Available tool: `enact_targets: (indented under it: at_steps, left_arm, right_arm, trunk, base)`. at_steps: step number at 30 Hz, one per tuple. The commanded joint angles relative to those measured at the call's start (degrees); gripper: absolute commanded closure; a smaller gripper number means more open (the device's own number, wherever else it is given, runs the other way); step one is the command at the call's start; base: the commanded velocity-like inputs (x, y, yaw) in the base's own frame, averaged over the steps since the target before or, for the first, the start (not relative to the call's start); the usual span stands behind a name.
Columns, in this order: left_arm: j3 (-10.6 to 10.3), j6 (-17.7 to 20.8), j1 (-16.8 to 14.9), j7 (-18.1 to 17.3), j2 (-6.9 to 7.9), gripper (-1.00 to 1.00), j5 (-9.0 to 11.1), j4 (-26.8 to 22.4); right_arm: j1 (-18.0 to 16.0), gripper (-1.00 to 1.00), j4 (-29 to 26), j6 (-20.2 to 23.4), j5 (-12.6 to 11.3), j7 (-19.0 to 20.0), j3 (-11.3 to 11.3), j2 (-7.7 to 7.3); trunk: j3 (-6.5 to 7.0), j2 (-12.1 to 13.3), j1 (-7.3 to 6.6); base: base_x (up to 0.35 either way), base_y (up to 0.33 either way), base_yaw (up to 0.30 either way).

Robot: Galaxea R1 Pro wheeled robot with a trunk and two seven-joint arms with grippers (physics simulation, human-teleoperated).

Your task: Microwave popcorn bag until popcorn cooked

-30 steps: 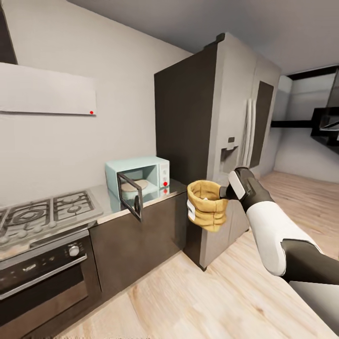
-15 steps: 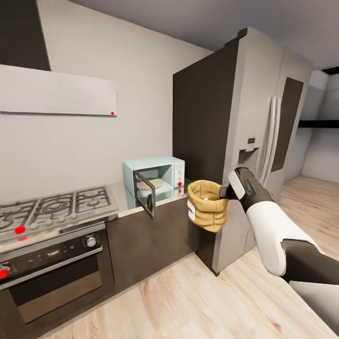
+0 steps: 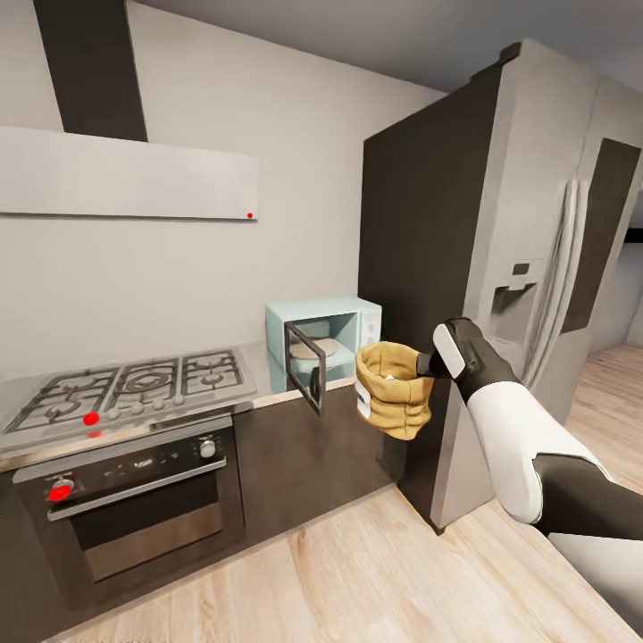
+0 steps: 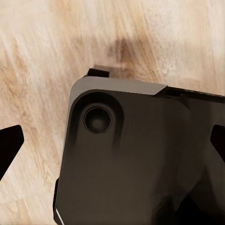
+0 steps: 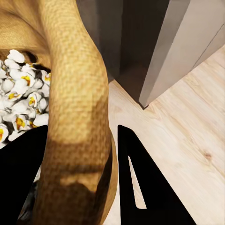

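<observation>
My right gripper (image 3: pixel 427 364) is shut on the rolled rim of the tan popcorn bag (image 3: pixel 391 389) and holds it upright in the air above the wood floor. The pale blue microwave (image 3: pixel 346 320) stands on the grey countertop (image 3: pixel 264 386) against the fridge side, its dark glass door (image 3: pixel 305 375) swung open toward me. The bag hangs just right of that door, in front of the counter's end. In the right wrist view the bag's rim (image 5: pixel 75 112) sits between the dark fingers (image 5: pixel 140 187), with whitish popcorn (image 5: pixel 16 101) inside. My left gripper (image 4: pixel 112 145) is open over the floor.
A steel gas hob (image 3: pixel 134 391) and a black-fronted oven (image 3: pixel 134 505) lie left of the microwave, under a flat white hood (image 3: pixel 125 174). A tall grey fridge (image 3: pixel 518 268) rises at the right. The robot's dark base (image 4: pixel 136 159) sits under the left gripper.
The whole view has swung left along the kitchen, so hob, microwave and fridge now sit further right in the picture. The right arm and bag keep the same pose.
</observation>
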Motion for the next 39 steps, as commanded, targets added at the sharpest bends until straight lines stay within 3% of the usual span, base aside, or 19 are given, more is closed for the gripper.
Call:
enact_targets:
  at_steps: [1, 14, 39]
  left_arm:
    - [0.17, -0.14, -0.02, -0.01, -0.02, -1.0, 0.31, 0.02]
    - [0.2, -0.14, -0.02, -0.01, -0.04, -1.0, 0.31, -0.02]
    - [0.11, -0.14, -0.02, -0.01, -0.02, -1.0, 0.32, 0.03]
  right_arm:
    - [-0.04, 1.0, -0.06, 0.07, -0.6, -0.63, -0.23, 0.05]
    - [-0.04, 1.0, -0.06, 0.07, -0.52, -0.63, -0.32, 0.04]
    - [-0.04, 1.0, -0.06, 0.07, -0.51, -0.63, -0.14, 0.05]
  trunk:
    - [-0.08, -0.05, 0.01]
    - [-0.08, -0.05, 0.01]
    - [-0.08, -0.05, 0.01]
  base:
    - [0.0, 0.0, 0.023]
    - [0.0, -0.014, 0.002]
    - [0.0, -0.275, 0.0]
